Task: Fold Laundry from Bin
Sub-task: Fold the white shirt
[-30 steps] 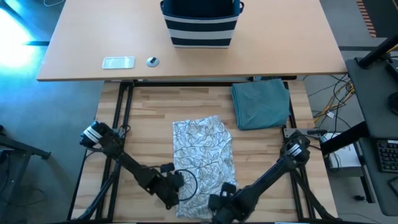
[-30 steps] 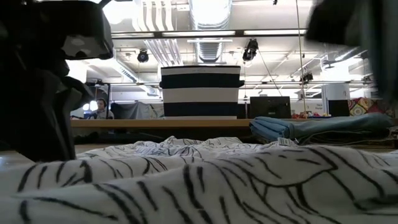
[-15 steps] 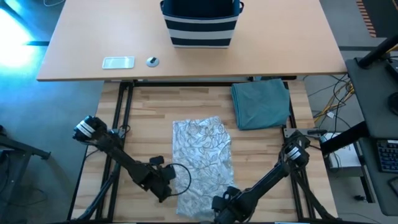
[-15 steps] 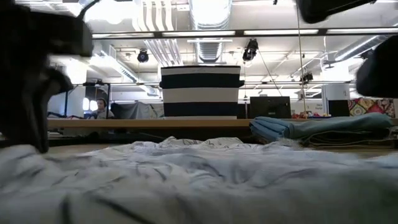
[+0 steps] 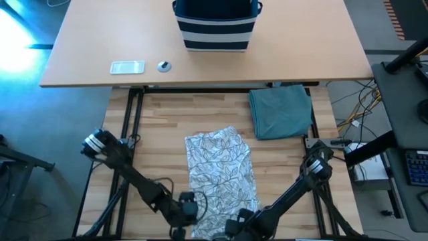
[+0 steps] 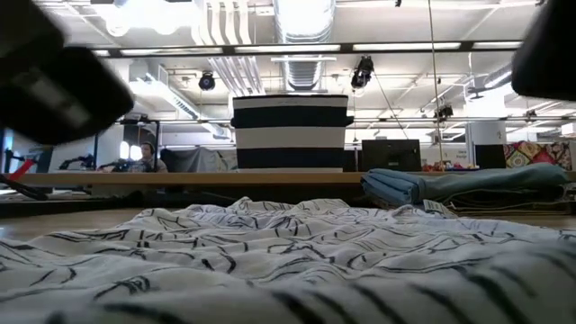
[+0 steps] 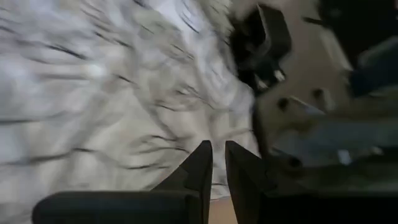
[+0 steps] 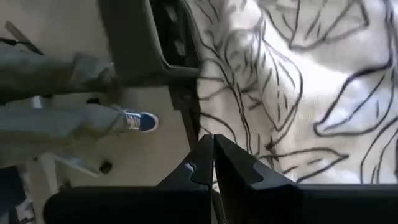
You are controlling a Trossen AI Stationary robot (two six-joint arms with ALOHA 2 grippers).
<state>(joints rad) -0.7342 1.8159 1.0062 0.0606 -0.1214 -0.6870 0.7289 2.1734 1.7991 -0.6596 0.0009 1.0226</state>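
Observation:
A grey-white patterned garment (image 5: 221,175) lies spread on the wooden table; its near end fills the low view (image 6: 288,261). A folded teal garment (image 5: 281,110) rests flat at the far right. The striped navy bin (image 5: 215,25) stands on the far table. My left gripper (image 5: 187,209) is at the garment's near left corner. Its fingers (image 7: 216,152) are almost together above the cloth. My right gripper (image 5: 234,227) is at the garment's near edge, shut (image 8: 210,140). My left gripper slants down over the patterned garment's near left part (image 7: 186,134). I cannot tell whether it touches the cloth. My right gripper's shut tips slant down at the garment's near edge (image 8: 233,146), beside the table's rim. I cannot tell whether any cloth is between them.
A flat white device (image 5: 127,67) and a small round object (image 5: 164,65) lie on the far table. A person's legs and a blue shoe (image 8: 140,121) show on the floor beyond the table's near edge. Bare wood lies left of the garment.
My left gripper drew off toward the table's left edge, then came back toward the near edge at the garment's corner, tipping as it went. My right gripper has gone toward the near edge. The garment's near end has shifted and lies a little wider.

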